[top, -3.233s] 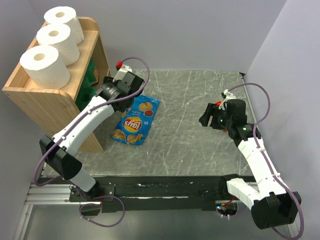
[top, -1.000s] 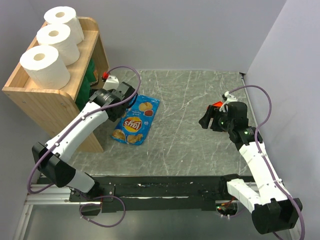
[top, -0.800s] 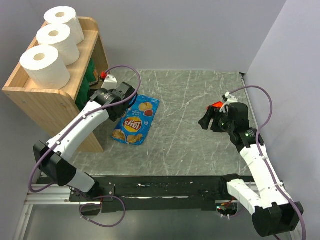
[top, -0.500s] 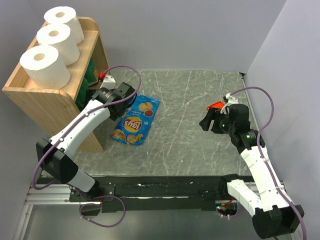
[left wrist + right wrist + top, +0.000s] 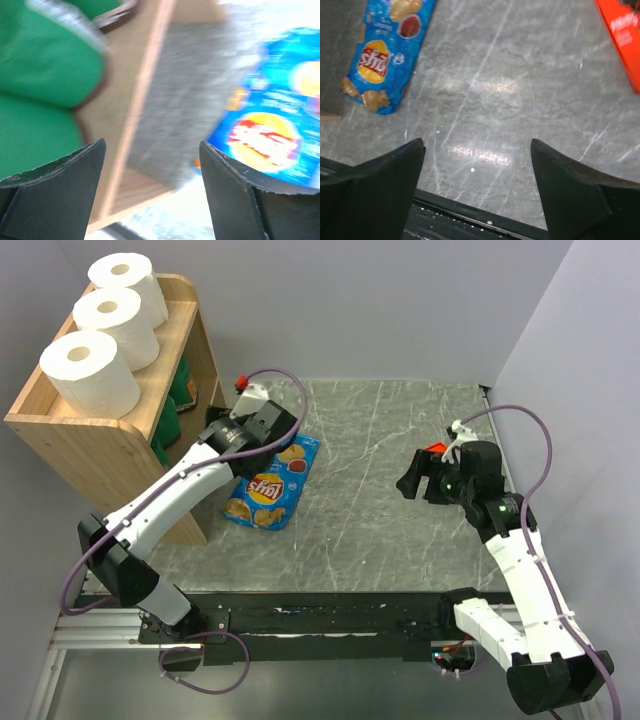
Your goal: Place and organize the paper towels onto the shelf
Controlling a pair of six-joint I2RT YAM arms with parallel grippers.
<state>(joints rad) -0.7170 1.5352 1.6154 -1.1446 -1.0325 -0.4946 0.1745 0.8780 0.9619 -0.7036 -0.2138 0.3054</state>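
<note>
Three white paper towels (image 5: 90,370) (image 5: 118,322) (image 5: 128,280) stand in a row on the raised-rim top of the wooden shelf (image 5: 100,445). Dark green packages sit in its lower tier. In the left wrist view they fill the left side (image 5: 45,55), next to the shelf's wooden panel (image 5: 132,85). My left gripper (image 5: 212,428) (image 5: 152,150) hangs open and empty just outside that tier, near the shelf's front edge. My right gripper (image 5: 410,480) (image 5: 477,145) is open and empty above bare table at the right.
A blue chip bag (image 5: 270,480) (image 5: 270,125) (image 5: 385,50) lies flat just right of the shelf, under my left wrist. A flat red-orange object (image 5: 432,452) (image 5: 620,35) lies behind my right gripper. Walls close in at the back and the right.
My left gripper has drawn back to the right, out of the shelf's lower tier, with its jaws spreading wider. My right gripper's jaws have also widened, and that arm has hardly shifted.
</note>
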